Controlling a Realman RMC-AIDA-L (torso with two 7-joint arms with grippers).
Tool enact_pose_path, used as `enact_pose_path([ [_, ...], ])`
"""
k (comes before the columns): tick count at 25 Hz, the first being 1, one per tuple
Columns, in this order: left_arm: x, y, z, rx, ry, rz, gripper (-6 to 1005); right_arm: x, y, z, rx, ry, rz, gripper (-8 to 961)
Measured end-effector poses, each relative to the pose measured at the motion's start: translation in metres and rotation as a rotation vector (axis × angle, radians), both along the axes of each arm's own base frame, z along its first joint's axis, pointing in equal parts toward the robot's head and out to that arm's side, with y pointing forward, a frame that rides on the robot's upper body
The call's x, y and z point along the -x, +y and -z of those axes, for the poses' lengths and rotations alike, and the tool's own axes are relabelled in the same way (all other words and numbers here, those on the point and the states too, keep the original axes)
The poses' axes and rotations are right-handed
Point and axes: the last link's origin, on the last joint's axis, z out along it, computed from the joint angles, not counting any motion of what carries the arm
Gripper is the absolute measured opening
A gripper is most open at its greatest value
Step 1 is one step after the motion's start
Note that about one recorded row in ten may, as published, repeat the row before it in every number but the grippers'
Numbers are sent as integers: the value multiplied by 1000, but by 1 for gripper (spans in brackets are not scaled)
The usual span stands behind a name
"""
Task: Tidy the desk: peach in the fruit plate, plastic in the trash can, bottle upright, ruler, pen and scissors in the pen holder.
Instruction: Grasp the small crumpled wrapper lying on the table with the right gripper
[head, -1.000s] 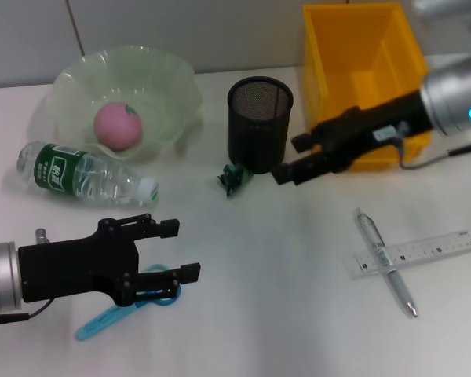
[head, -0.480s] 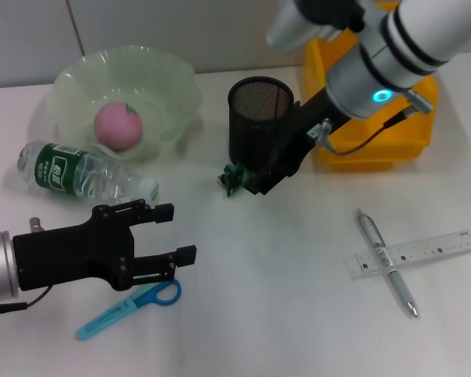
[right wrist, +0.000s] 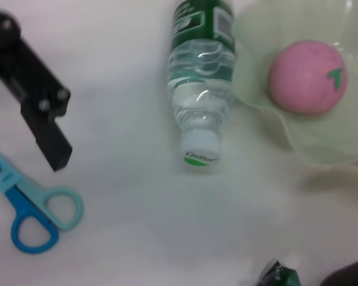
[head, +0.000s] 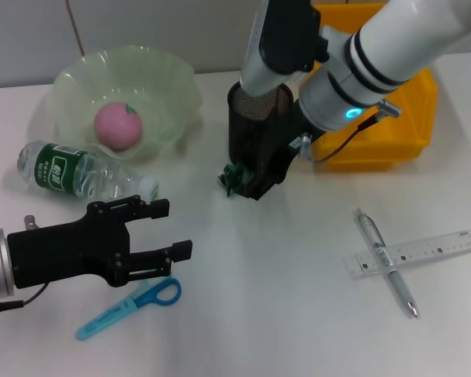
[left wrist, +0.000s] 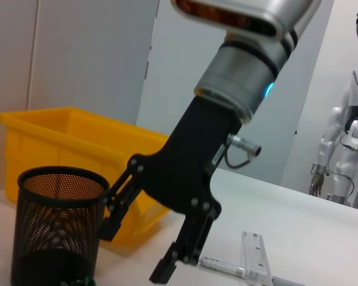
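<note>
White desk — right gripper spread over green plastic; left gripper wide above scissors.

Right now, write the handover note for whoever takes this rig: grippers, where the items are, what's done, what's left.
Left gripper: open, holding nothing, over the desk just above the scissors.
Right gripper: open, low beside the pen holder, right at the green plastic scrap.
Done: peach is in the fruit plate.
Left: plastic scrap into the yellow trash can; bottle lies on its side, stand it up; pen, ruler and scissors go into the pen holder. The pen lies across the ruler.
</note>
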Motion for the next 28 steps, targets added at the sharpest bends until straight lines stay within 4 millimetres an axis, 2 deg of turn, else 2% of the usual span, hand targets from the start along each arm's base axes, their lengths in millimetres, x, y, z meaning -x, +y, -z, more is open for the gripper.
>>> enact_pose_path([
  [14, 1, 0, -2, -4, -7, -11, 781, -7, 6, 30, -9, -55, -127, 782],
  [28, 1, 1, -4, -4, -6, -12, 781, -13, 6, 42, -4, -46, -118, 770],
])
